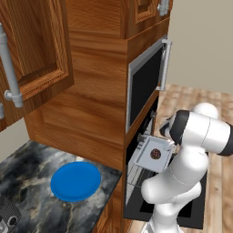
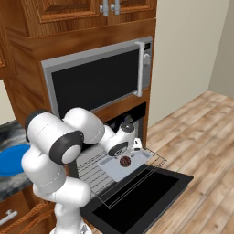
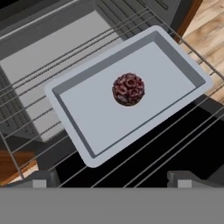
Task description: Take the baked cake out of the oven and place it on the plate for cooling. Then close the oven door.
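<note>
The baked cake, a small dark-brown lump with reddish speckles, sits in the middle of a grey tray. The tray rests on a wire rack pulled out of the oven. My gripper hovers above and off to one side of the cake, open, with nothing between its fingertips. In the right base view the gripper hangs above and off to one side of the cake. The oven door lies folded down flat. The blue plate lies on the dark marble counter, left of the oven; the plate is empty.
A silver-framed microwave sits directly above the oven opening. Wooden cabinets flank the oven, and the marble counter carries the plate. Wood floor stretches to the right of the lowered door.
</note>
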